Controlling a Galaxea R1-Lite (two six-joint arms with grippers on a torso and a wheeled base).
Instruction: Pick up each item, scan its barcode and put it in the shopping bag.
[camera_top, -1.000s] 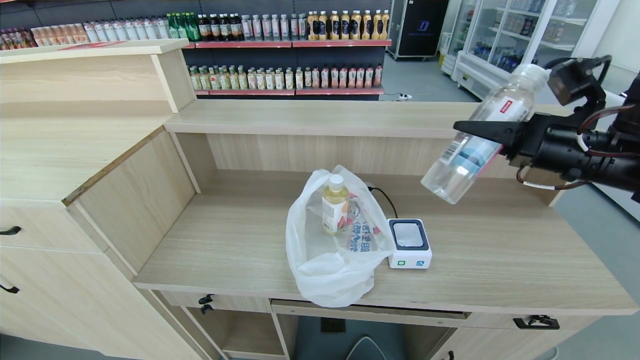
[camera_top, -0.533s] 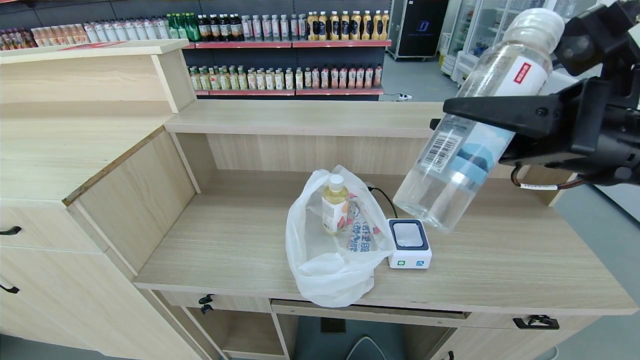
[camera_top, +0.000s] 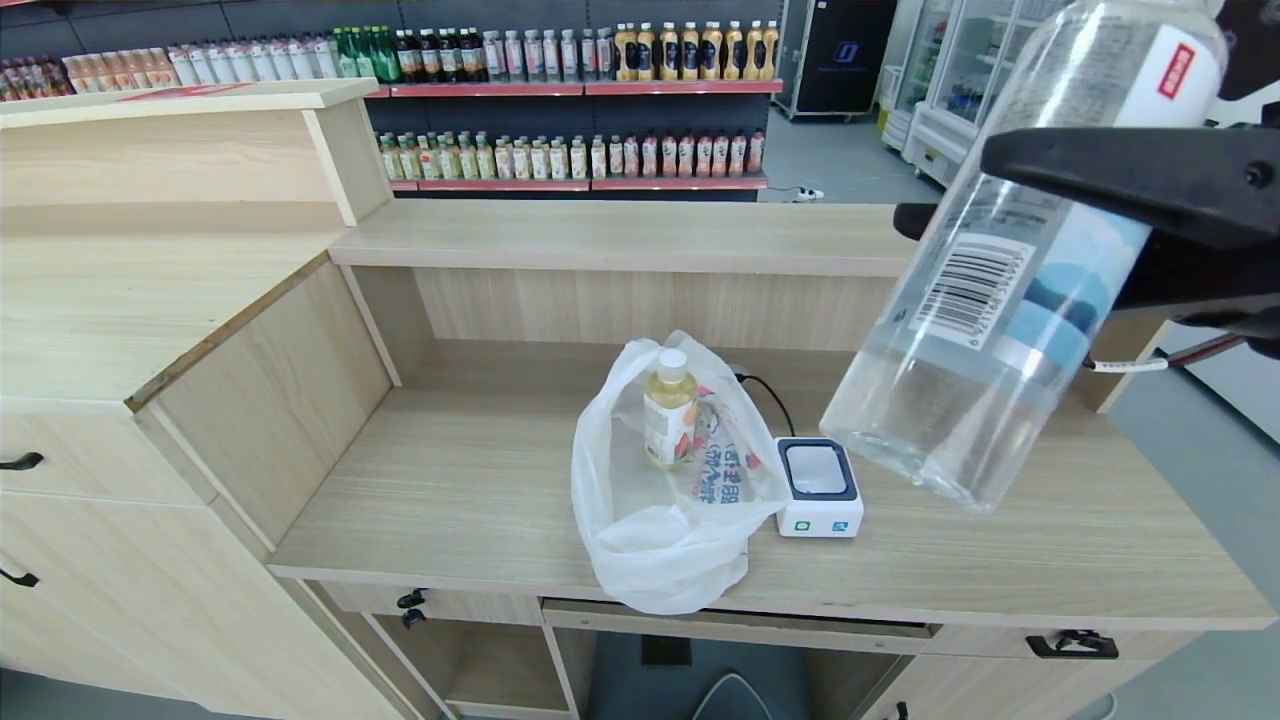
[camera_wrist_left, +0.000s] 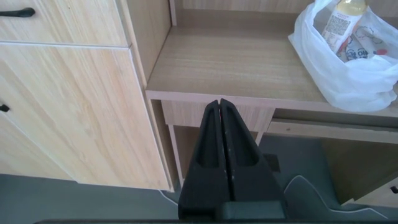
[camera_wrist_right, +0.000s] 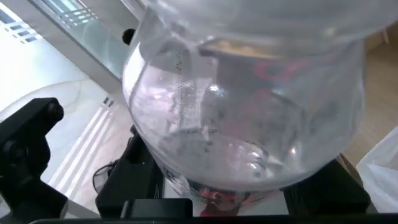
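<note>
Head view: bottle (camera_top: 1000, 290) (tilted) before counter (camera_top: 470, 470)

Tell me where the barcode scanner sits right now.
In the head view, the scanner sits on the counter, just right of the shopping bag.

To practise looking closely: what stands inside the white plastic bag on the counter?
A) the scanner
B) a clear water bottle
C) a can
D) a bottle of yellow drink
D: a bottle of yellow drink stands upright in the bag; the water bottle is held in the air.
</note>
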